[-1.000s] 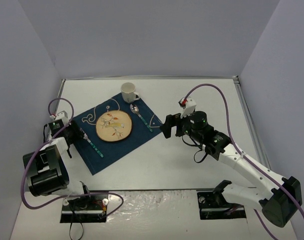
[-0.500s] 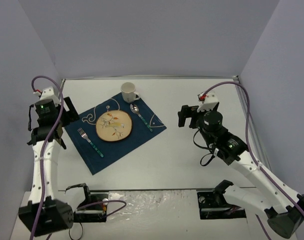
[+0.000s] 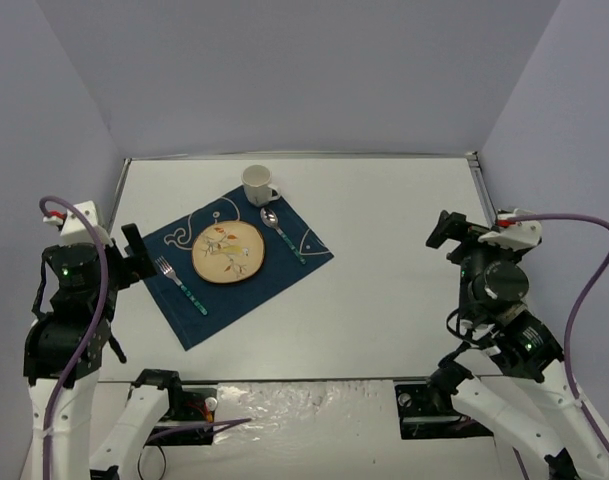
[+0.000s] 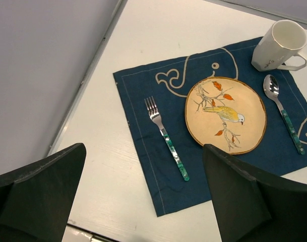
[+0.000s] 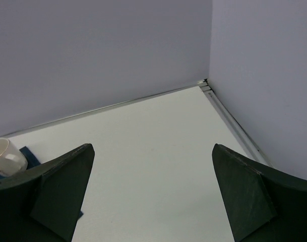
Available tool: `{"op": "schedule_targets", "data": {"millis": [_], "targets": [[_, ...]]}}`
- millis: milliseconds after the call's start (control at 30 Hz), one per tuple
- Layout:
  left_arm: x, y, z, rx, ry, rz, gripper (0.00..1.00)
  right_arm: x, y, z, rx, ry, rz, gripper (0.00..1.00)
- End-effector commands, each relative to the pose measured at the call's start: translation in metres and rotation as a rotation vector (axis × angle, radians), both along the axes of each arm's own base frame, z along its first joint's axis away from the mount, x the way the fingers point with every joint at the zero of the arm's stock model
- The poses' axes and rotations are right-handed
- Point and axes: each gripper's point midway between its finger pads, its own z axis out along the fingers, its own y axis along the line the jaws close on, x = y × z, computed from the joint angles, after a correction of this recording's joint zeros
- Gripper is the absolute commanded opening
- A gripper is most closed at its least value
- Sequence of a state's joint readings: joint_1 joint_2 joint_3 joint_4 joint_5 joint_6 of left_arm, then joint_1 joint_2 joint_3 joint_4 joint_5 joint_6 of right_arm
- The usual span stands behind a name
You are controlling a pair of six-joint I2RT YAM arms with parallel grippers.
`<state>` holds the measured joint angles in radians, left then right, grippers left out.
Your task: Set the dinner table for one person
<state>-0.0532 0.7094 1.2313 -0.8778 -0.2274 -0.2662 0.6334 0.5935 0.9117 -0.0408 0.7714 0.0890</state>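
Note:
On the white dinner table (image 3: 404, 290) lies a dark blue placemat (image 3: 239, 262) with white line drawing. On it sit a round tan plate with a bird picture (image 3: 228, 252), a fork with a green handle (image 3: 180, 283) to its left and a spoon with a green handle (image 3: 282, 233) to its right. A white mug (image 3: 258, 184) stands at the mat's far corner. The left wrist view shows the plate (image 4: 225, 115), fork (image 4: 167, 137), spoon (image 4: 283, 112) and mug (image 4: 281, 45). My left gripper (image 3: 134, 255) is open and empty, left of the mat. My right gripper (image 3: 446, 232) is open and empty at the right.
Grey walls enclose the table on the left, back and right. A metal rail (image 5: 231, 118) runs along the table's right edge. The mug's side (image 5: 7, 156) shows at the left edge of the right wrist view.

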Motion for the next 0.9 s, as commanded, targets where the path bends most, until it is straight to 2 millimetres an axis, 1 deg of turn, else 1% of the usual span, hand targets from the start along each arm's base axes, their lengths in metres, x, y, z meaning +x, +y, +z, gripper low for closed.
{"op": "schedule_targets", "data": {"millis": [0,67,200,300,400,500,700,867], "targets": [[-0.017,0.015,0.010,0.072,0.003,0.070,0.97,-0.017,-0.027,0.005,0.016,-0.038,-0.097,1.00],[-0.020,0.016,0.011,0.073,-0.002,0.071,0.97,-0.022,-0.032,0.005,0.011,-0.035,-0.101,1.00],[-0.026,0.015,0.011,0.063,-0.014,0.081,0.97,-0.026,-0.039,0.002,-0.006,-0.006,-0.143,1.00],[-0.028,0.016,0.017,0.067,-0.039,0.084,0.97,-0.028,-0.040,0.004,-0.002,-0.012,-0.135,1.00],[-0.030,0.017,0.024,0.073,-0.063,0.092,0.97,-0.026,-0.038,0.004,-0.009,-0.008,-0.126,1.00],[-0.030,0.017,0.025,0.076,-0.077,0.088,0.97,-0.024,-0.036,0.003,-0.017,0.000,-0.119,1.00],[-0.035,0.021,0.024,0.087,-0.078,0.106,0.97,-0.022,-0.033,0.012,-0.012,-0.007,-0.108,1.00],[-0.036,0.019,0.018,0.073,-0.077,0.099,0.97,-0.020,-0.030,0.015,-0.020,-0.005,-0.099,1.00]]}}
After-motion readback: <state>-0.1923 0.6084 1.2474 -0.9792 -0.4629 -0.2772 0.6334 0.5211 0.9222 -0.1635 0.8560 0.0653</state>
